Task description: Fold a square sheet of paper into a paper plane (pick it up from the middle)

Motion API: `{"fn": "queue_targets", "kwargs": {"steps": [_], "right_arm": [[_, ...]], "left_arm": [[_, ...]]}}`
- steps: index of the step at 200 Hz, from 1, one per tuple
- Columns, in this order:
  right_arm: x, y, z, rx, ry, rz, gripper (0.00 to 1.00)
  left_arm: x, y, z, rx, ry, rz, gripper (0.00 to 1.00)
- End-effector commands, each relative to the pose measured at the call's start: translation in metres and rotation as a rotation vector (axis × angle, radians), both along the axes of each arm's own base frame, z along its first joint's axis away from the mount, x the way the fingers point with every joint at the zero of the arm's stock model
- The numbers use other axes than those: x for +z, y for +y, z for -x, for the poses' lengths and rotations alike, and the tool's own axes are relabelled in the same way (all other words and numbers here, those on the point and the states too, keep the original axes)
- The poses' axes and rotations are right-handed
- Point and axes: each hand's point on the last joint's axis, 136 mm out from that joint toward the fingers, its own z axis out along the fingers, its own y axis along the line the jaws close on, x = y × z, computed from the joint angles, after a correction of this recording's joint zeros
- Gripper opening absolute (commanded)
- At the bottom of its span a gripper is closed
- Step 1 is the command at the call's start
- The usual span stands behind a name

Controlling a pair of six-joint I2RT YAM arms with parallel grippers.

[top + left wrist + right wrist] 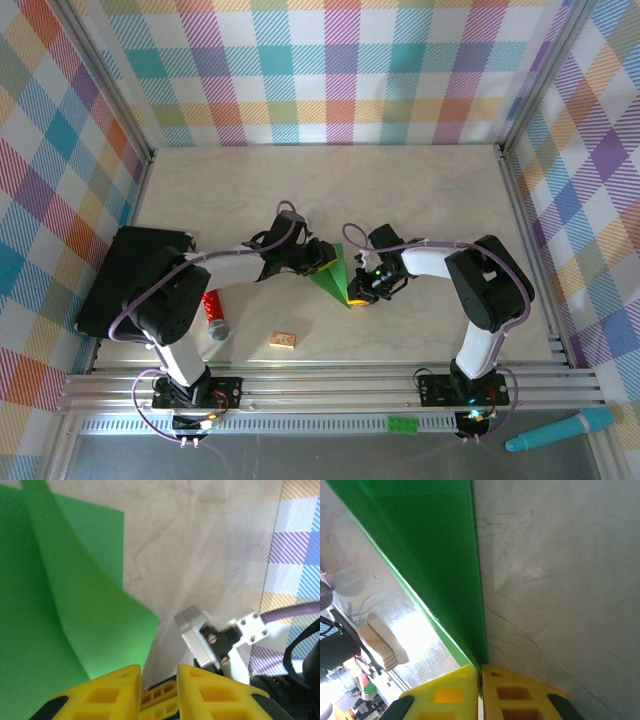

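Clamping the green paper (420, 540), the right pincer (480, 670) is closed; the left pincer (159, 672) gapes slightly.

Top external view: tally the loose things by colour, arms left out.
Green: 2, the sheet of paper and the small brick
Red: 1, the cylinder
Tan: 1, the small block
Black: 1, the flat slab
Teal: 1, the pen
Total: 6
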Motion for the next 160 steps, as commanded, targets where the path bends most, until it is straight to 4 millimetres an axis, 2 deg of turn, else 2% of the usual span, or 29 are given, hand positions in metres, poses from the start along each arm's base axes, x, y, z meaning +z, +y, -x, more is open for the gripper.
{"fn": "queue_targets", "kwargs": {"steps": [1,33,68,93,138,160], "right_arm": [[-0.015,-0.006,0.004,0.018,-0.001,0.076,0.11],[-0.011,-0.003,0.0,0.012,-0.014,0.07,0.11],[0.0,0.003,-0.009,0.016,-0.041,0.047,0.11],[0.005,0.005,-0.013,0.022,-0.054,0.042,0.11],[-0.001,0.005,-0.013,0.029,-0.036,0.075,0.12],[-0.008,0.003,-0.01,0.029,-0.021,0.093,0.12]], "left_arm": [[-0.024,0.021,0.019,0.02,0.053,-0.086,0.23],[-0.043,0.029,0.027,0.057,0.097,-0.101,0.17],[-0.05,0.023,0.023,0.08,0.109,-0.086,0.14],[-0.063,0.023,0.023,0.101,0.143,-0.104,0.11],[-0.075,0.028,0.029,0.129,0.182,-0.124,0.09],[-0.075,0.028,0.029,0.134,0.181,-0.121,0.09]]}}
